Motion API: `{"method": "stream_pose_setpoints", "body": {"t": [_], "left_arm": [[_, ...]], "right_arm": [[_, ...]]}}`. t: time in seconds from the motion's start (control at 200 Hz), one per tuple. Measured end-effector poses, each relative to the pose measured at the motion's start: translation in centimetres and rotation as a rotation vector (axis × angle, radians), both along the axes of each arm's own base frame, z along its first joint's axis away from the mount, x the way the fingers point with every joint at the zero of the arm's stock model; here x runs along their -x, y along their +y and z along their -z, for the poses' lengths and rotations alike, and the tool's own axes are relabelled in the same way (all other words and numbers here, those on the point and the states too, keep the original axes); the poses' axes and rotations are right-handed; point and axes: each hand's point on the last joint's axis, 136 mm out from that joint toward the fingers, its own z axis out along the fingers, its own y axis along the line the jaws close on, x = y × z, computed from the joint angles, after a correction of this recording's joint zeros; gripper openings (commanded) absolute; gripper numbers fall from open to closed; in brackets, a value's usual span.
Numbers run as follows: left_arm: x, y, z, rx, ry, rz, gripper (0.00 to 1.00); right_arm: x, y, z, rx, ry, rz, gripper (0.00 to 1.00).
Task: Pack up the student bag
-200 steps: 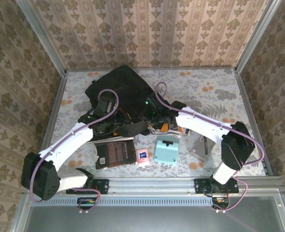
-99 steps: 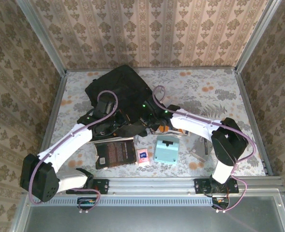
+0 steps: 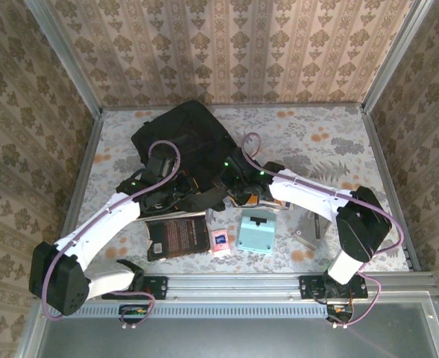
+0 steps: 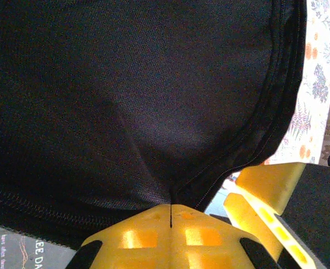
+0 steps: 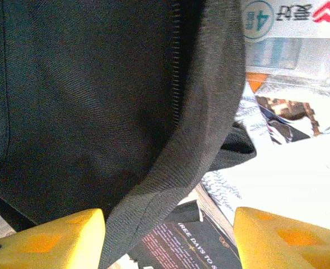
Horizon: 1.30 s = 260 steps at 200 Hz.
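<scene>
From the overhead camera I see the student bag point(image 3: 182, 138) lying on the flowered counter point(image 3: 331, 149), toward the far left of centre, its rounded black bulk spreading back toward the wall. Both arms reach in to its near edge. The left gripper point(image 3: 176, 195) sits at the bag's near left side. On its wrist camera the jaws are pressed together, the two yellow fingers point(image 4: 136, 235) meet along a thin line, and a fold of the bag's black fabric point(image 4: 125, 101) is drawn to a pinch right where they meet. The right gripper point(image 3: 234, 190) is at the bag's near right side. On its wrist camera the jaws are spread wide, one yellow finger point(image 5: 47, 238) at each lower corner, with a seamed edge of the bag point(image 5: 86, 112) running down between them without touching either. On the counter near the bag lie a dark book point(image 3: 177, 236), a small pink packet point(image 3: 220, 241) just beside it, and a teal box point(image 3: 256, 230).
</scene>
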Motion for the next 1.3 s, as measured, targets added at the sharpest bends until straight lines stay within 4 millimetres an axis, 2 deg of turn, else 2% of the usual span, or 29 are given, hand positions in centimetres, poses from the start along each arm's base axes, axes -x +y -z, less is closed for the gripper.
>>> {"method": "stream_pose_setpoints", "body": {"t": [0.185,0.315,0.415,0.495,0.685,0.88,0.95,0.985,1.07,1.135,1.3], "left_arm": [[0.0,0.0,0.0,-0.004,-0.006,0.001,0.00],[0.0,0.1,-0.2,-0.004,-0.011,-0.001,0.00],[-0.1,0.1,-0.2,-0.006,-0.013,-0.004,0.00],[-0.1,0.2,-0.1,-0.010,-0.012,-0.005,0.00],[0.1,0.6,0.3,-0.037,-0.003,-0.006,0.00],[0.4,0.9,0.7,-0.065,-0.001,0.003,0.00],[0.4,1.0,0.8,-0.074,-0.003,0.010,0.00],[0.4,1.0,0.8,-0.078,-0.006,0.013,0.00],[0.5,1.1,0.8,-0.089,-0.011,0.021,0.00],[0.6,1.2,0.8,-0.097,-0.016,0.024,0.00],[0.8,1.2,0.9,-0.109,-0.019,0.036,0.00]], "right_arm": [[0.2,0.9,-2.1,-0.030,0.022,0.033,0.69],[-0.1,1.9,-1.4,-0.039,0.059,0.057,0.67],[0.0,2.3,0.7,-0.013,0.107,0.073,0.58],[0.2,2.5,2.0,0.007,0.131,0.077,0.45],[-0.1,2.7,1.8,-0.006,0.119,0.100,0.23],[-0.1,2.5,1.7,-0.009,0.105,0.100,0.15],[-0.1,2.5,1.6,-0.010,0.101,0.100,0.16],[-0.1,2.4,1.6,-0.010,0.098,0.100,0.21],[-0.2,2.2,1.2,-0.007,0.083,0.099,0.50],[-0.3,2.0,0.9,-0.004,0.071,0.092,0.64],[-0.1,1.4,-0.1,0.030,0.078,0.075,0.68]]}}
